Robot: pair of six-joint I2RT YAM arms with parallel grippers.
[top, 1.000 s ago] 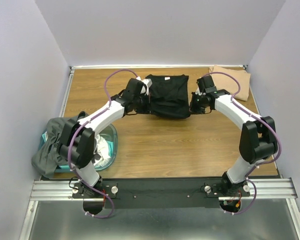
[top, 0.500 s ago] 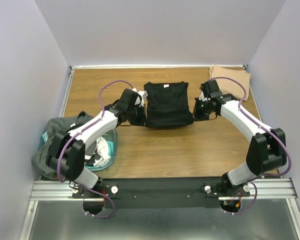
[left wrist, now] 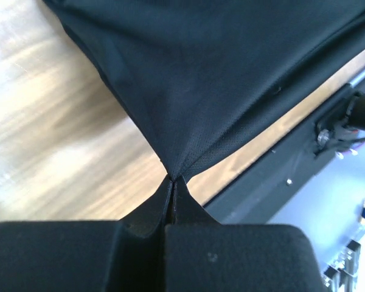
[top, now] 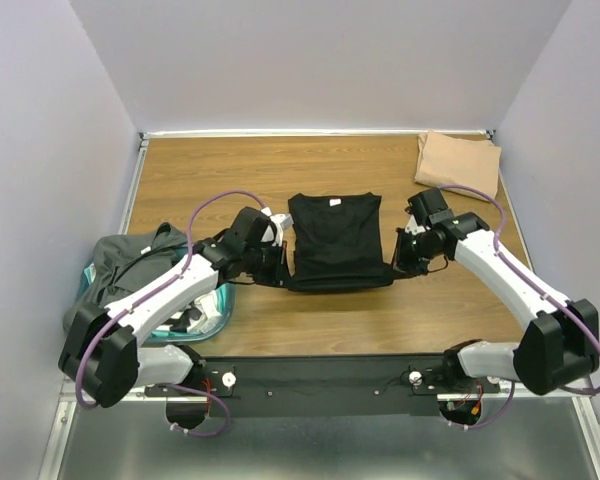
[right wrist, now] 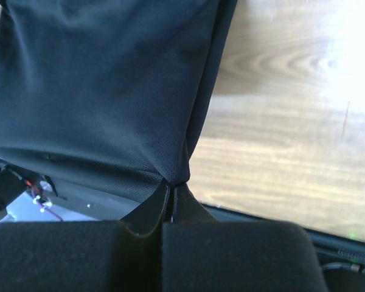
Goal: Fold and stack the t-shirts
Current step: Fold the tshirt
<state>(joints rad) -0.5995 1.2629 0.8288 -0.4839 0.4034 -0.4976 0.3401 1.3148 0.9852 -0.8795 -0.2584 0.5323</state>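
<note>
Left gripper (left wrist: 172, 182) and right gripper (right wrist: 171, 185) are each pinched tight on a near corner of the black t-shirt (top: 335, 232), with the hem pulled taut between them and looking slightly lifted. The rest of it lies flat mid-table (top: 220, 170), collar at the far end. For a clean fold I'd carry both corners toward the collar at the same pace and height so nothing skews. The folded tan t-shirt (top: 458, 163) sits in the far right corner, probably the stack spot

teal tub (top: 226, 296) largely hidden, black t-shirt (left wrist: 231, 73) cropped at edges
</note>
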